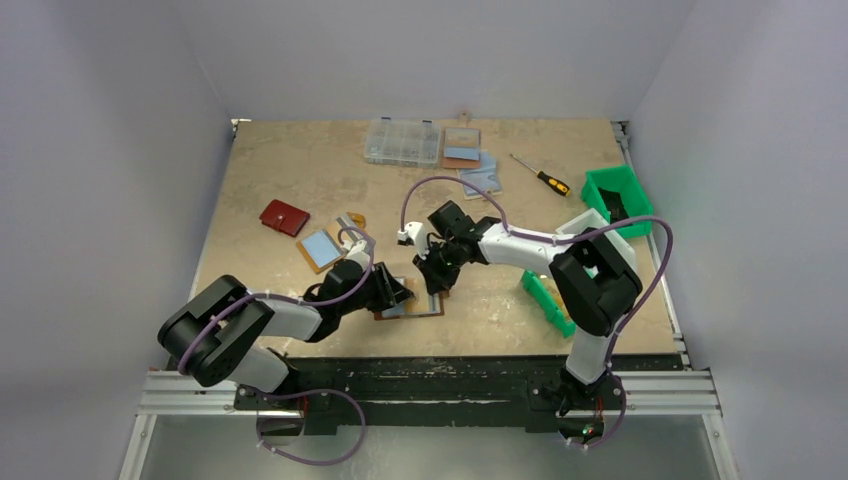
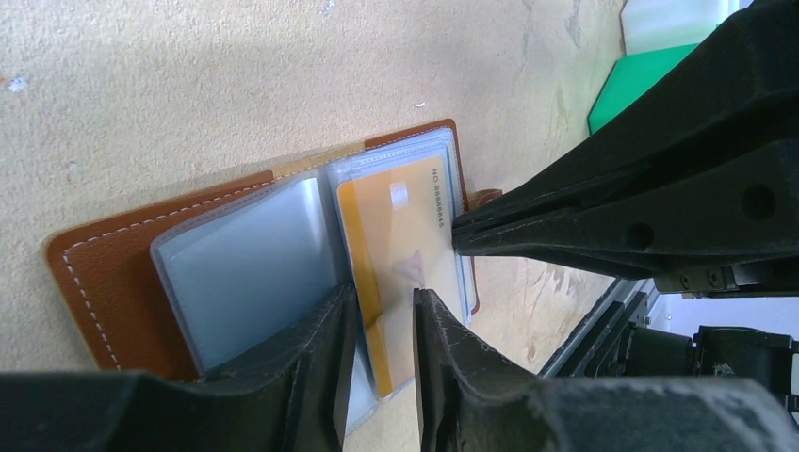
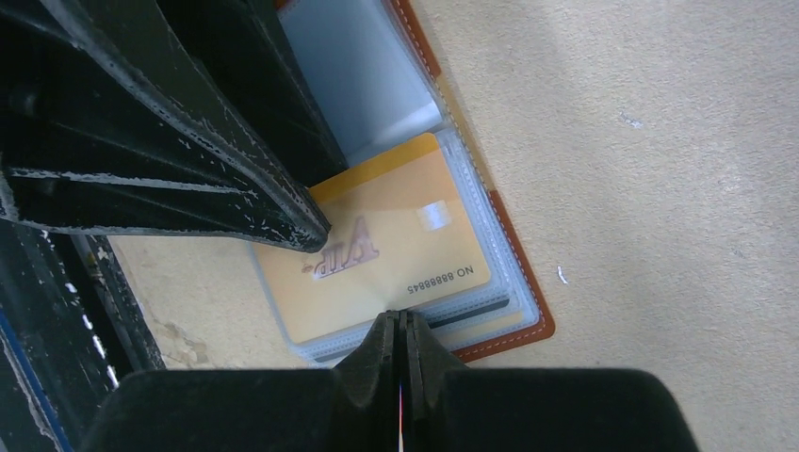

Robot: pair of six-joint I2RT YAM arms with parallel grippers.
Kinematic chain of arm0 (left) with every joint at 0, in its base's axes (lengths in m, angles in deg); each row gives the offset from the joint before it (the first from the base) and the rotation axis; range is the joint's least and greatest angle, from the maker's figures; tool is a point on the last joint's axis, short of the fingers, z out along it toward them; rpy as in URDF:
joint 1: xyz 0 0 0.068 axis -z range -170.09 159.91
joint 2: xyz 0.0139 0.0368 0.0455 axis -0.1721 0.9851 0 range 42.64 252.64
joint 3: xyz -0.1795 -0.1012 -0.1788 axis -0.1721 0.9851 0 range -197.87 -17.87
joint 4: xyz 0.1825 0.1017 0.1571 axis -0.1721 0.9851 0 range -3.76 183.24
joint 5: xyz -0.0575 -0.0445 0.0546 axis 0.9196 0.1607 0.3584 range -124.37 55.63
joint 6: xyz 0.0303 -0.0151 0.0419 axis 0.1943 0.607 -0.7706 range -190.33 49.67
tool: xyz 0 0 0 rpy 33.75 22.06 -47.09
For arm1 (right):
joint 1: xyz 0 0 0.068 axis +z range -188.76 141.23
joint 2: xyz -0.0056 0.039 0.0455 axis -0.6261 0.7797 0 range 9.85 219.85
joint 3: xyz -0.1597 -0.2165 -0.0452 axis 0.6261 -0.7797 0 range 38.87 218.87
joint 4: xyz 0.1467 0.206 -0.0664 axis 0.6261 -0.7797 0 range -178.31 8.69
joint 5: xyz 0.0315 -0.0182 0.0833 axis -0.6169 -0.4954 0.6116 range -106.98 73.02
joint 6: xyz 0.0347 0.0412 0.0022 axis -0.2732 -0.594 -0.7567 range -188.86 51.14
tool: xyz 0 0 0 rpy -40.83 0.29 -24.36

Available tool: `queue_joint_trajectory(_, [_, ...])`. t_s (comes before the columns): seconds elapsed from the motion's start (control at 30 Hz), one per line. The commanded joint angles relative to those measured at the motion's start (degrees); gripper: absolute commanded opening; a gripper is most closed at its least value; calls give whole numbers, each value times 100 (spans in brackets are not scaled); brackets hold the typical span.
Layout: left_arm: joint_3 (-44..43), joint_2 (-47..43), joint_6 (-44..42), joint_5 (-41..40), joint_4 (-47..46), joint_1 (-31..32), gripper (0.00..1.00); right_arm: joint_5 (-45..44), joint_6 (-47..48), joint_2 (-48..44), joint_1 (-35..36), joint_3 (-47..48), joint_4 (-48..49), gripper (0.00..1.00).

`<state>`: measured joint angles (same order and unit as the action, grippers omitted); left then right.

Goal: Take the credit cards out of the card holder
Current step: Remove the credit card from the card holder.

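Observation:
The brown leather card holder [image 1: 428, 306] lies open near the table's front middle, its clear sleeves [image 2: 254, 264] fanned out. A gold-orange credit card [image 2: 405, 221] sits in the top sleeve of the right-hand page, and darker card edges show in the sleeves beneath [image 3: 471, 311]. My left gripper [image 2: 384, 306] is open by a narrow gap. It straddles the gold card's near edge, with one fingertip [image 3: 311, 235] on the card face. My right gripper [image 3: 400, 318] is shut, its tip touching the opposite edge of the gold card [image 3: 396, 250] and sleeve stack.
A dark red wallet [image 1: 284, 217] and a brown holder with a light blue card [image 1: 322, 249] lie to the left. At the back are a clear parts box [image 1: 402, 142], another holder [image 1: 461, 147] and a screwdriver [image 1: 541, 176]. Green bins [image 1: 617, 197] stand at the right.

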<state>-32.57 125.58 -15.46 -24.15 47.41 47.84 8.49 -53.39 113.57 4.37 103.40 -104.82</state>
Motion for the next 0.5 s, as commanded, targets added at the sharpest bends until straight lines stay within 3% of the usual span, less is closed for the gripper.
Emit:
queue_joint_trajectory(0.0, [-104,74,-35,77,-213,14,29,304,-366,264,118,128,224,0])
queue_joint_trajectory(0.2, [-36,74,23,12,-207,14,16,396,-121,95,-35,270,-18,0])
queue_joint_trajectory(0.3, [17,76,63,-40,-236,13,0,574,73,-23,-113,278,-113,0])
queue_joint_trajectory(0.47, [78,74,147,-56,-288,14,0,965,130,-85,-174,296,-189,0])
